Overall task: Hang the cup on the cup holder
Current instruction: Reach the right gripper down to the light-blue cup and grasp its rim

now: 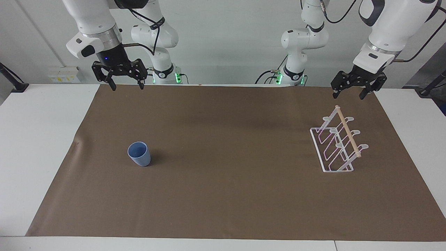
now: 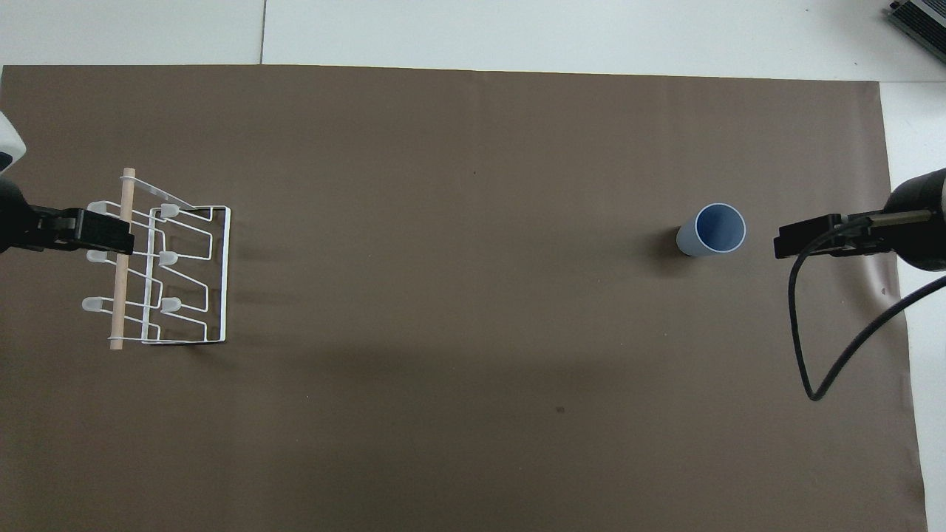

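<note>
The light-blue cup [image 1: 139, 154] stands upright, mouth up, on the brown mat toward the right arm's end; it also shows in the overhead view [image 2: 713, 229]. The white wire cup holder [image 1: 339, 143] with its wooden rod stands toward the left arm's end and has no cup on it; it also shows in the overhead view [image 2: 170, 273]. My right gripper [image 1: 127, 85] [image 2: 794, 240] is open and empty, raised over the mat toward the right arm's end, apart from the cup. My left gripper [image 1: 349, 94] is open and empty, raised above the holder's end without touching it [image 2: 103, 230].
The brown mat [image 1: 223, 195] covers most of the white table [image 1: 31, 146]. A black cable [image 2: 813, 340] hangs in a loop from the right arm. A grey device [image 2: 920, 18] sits at the table's corner farthest from the robots, at the right arm's end.
</note>
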You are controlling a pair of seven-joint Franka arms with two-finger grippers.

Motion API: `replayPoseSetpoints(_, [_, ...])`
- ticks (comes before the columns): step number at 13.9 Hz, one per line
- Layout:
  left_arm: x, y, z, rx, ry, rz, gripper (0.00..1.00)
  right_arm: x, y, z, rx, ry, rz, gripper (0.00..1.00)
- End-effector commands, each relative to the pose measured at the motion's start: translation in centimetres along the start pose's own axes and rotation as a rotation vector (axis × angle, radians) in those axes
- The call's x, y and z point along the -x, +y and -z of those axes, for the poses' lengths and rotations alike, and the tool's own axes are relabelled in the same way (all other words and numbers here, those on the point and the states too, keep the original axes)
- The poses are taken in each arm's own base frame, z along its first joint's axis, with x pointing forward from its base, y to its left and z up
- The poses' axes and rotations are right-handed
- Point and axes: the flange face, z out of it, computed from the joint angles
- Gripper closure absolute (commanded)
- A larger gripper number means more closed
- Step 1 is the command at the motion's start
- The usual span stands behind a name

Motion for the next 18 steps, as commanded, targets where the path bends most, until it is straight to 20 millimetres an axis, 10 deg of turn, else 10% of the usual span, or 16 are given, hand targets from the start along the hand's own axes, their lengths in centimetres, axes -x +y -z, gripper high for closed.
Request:
replayPoseSetpoints(1, [0.8, 0.0, 0.2, 0.009, 0.0, -0.009, 0.0, 0.9, 0.0, 0.0, -0.018, -0.013, -0.014, 0.0])
replayPoseSetpoints(10, [1.1, -0.3, -0.2, 0.008, -0.015, -0.002, 0.0, -0.9, 0.4, -1.3, -0.017, 0.111, 0.051, 0.0])
replayPoseSetpoints(18, [1.2, -0.5, -0.1, 0.008, -0.015, 0.003, 0.0, -4.8, 0.8, -18.6, -0.044, 0.139, 0.044, 0.0])
